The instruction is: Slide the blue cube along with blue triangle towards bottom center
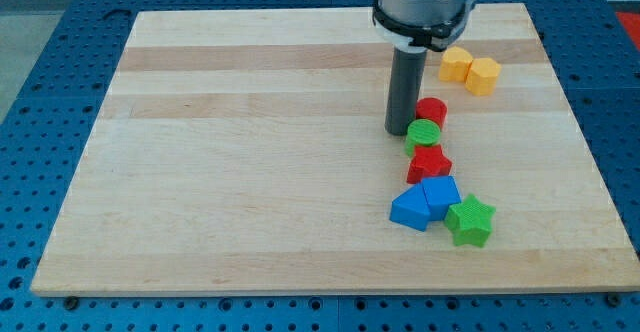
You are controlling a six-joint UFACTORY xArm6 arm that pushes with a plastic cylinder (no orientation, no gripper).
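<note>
The blue triangle [410,209] and the blue cube [441,195] lie side by side, touching, at the view's lower right of the wooden board [250,172]. A green star [470,220] touches the cube on its lower right. A red star [429,163] sits just above the two blue blocks. My tip [399,130] is above them, just left of a green cylinder [423,134] and a red cylinder [431,112]. The tip is about one block's width above the red star and does not touch the blue blocks.
Two yellow blocks [470,70] sit together near the view's top right, right of the rod. The board's right edge runs well to the right of the green star. Blue perforated table surrounds the board.
</note>
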